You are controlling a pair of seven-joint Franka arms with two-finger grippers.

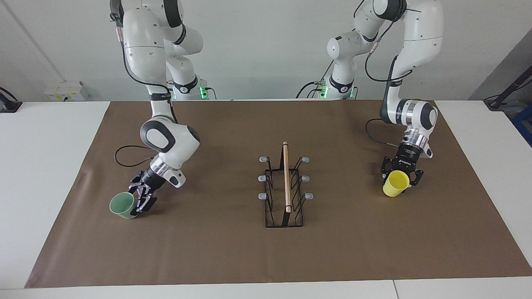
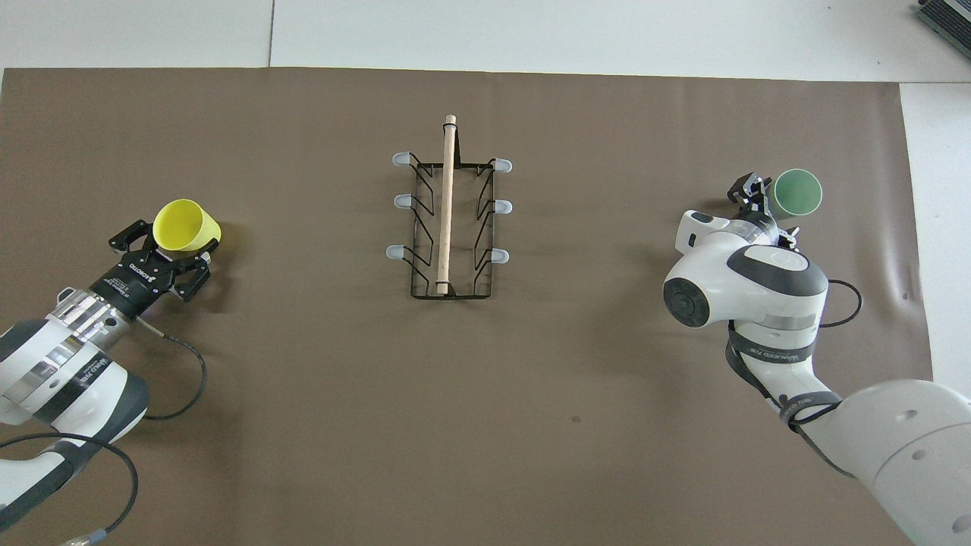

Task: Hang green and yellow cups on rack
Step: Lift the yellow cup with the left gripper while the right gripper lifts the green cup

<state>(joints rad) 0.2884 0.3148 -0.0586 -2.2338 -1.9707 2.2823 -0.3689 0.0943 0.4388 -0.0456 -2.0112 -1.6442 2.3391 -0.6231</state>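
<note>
Cups unhung: yellow cup [image 1: 395,184] upright on the counter [image 1: 353,249] toward its left-arm end, green cup [image 1: 122,205] near the right-arm end. Rack [image 1: 285,192] mid-counter, all prongs bare. My left gripper [image 1: 400,176] is clamped on the yellow cup. My right gripper [image 1: 140,198] stands spread at the green cup; contact hidden. Lifts, hanging remain.

Black wire rack [image 2: 450,220] is standing mid-tabletop on the brown mat [image 2: 485,425]. Left gripper [image 2: 176,256] is clamping the yellow cup [image 2: 186,226] at its base. Right gripper [image 2: 761,199] is sitting against the green cup [image 2: 796,193], fingers spread.
</note>
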